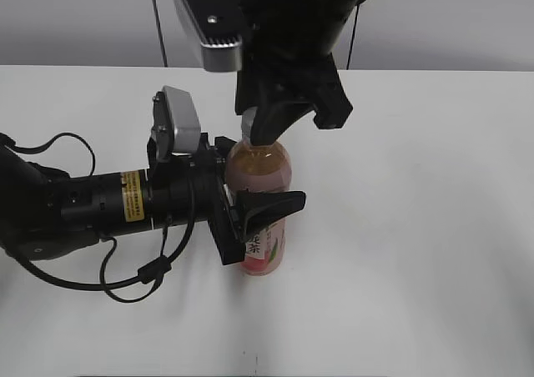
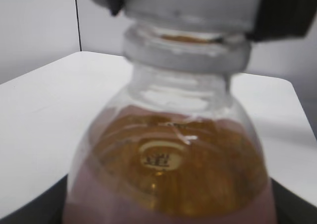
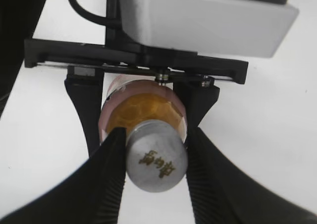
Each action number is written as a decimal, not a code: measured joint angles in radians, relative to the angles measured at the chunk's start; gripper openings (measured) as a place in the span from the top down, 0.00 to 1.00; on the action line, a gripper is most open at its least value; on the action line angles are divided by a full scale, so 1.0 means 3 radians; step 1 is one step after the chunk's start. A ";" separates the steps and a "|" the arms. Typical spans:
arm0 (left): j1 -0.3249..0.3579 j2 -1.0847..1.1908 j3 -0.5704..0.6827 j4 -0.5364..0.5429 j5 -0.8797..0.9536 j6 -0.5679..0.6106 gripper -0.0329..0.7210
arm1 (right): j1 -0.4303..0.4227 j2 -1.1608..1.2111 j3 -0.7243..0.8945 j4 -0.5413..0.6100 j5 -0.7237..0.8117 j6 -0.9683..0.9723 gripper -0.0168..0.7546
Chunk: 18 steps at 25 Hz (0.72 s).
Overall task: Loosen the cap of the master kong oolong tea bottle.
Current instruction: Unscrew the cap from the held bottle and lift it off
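The master kong oolong tea bottle (image 1: 265, 173) stands upright on the white table, amber tea inside, pink label low down. My left gripper (image 1: 250, 214) comes from the left and is shut on the bottle's body; in the left wrist view the bottle's shoulder (image 2: 168, 159) fills the frame. My right gripper (image 1: 265, 131) comes down from above and is shut on the cap (image 3: 156, 158), a white round cap with printed characters on top; its two fingers press both sides. The cap's lower rim shows in the left wrist view (image 2: 185, 53).
The white table (image 1: 417, 227) stretches around the bottle, with a grey wall behind. A black cable (image 1: 133, 277) loops on the table under the left arm. The right arm's body (image 1: 275, 18) hangs over the bottle.
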 joint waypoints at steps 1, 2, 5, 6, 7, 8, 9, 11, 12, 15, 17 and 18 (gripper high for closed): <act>0.0000 0.0000 0.0000 0.0004 0.0000 0.0003 0.36 | 0.0000 0.0000 0.0000 0.0007 0.0004 -0.0163 0.61; 0.0000 0.0000 0.0000 0.0006 0.0000 0.0003 0.36 | 0.0000 0.0000 0.0000 0.0010 0.0004 -0.0344 0.61; 0.0000 0.0000 0.0000 0.0010 -0.0002 0.0003 0.36 | 0.0000 0.0000 0.0000 0.0016 0.0004 -0.0859 0.61; 0.0000 0.0000 0.0000 0.0010 -0.0002 0.0003 0.36 | 0.0000 0.0000 0.0000 0.0023 0.0006 -0.1039 0.61; 0.0000 0.0000 0.0000 0.0010 -0.0002 0.0003 0.36 | 0.0000 0.0000 0.0000 0.0033 0.0010 -0.1199 0.61; 0.0000 0.0000 0.0000 0.0014 -0.0002 0.0003 0.36 | 0.0000 0.0000 0.0000 0.0042 0.0011 -0.1403 0.61; 0.0000 0.0000 0.0000 0.0014 -0.0002 0.0003 0.36 | -0.0003 0.0000 0.0000 0.0056 0.0014 -0.1617 0.61; 0.0000 0.0000 0.0000 0.0016 -0.0003 0.0003 0.36 | -0.0004 -0.0003 0.0000 0.0063 0.0017 -0.2030 0.61; 0.0000 0.0000 0.0000 0.0016 -0.0003 0.0003 0.36 | -0.0004 -0.0003 0.0000 0.0066 0.0020 -0.2230 0.61; 0.0000 0.0000 0.0000 0.0016 -0.0003 0.0003 0.36 | -0.0004 -0.0003 0.0000 0.0066 0.0020 -0.2573 0.61; 0.0000 0.0000 0.0000 0.0016 -0.0003 0.0003 0.36 | -0.0004 -0.0003 0.0000 0.0066 0.0020 -0.2732 0.61; 0.0000 0.0000 0.0000 0.0016 -0.0003 0.0003 0.36 | -0.0004 -0.0003 0.0000 0.0066 0.0020 -0.2831 0.61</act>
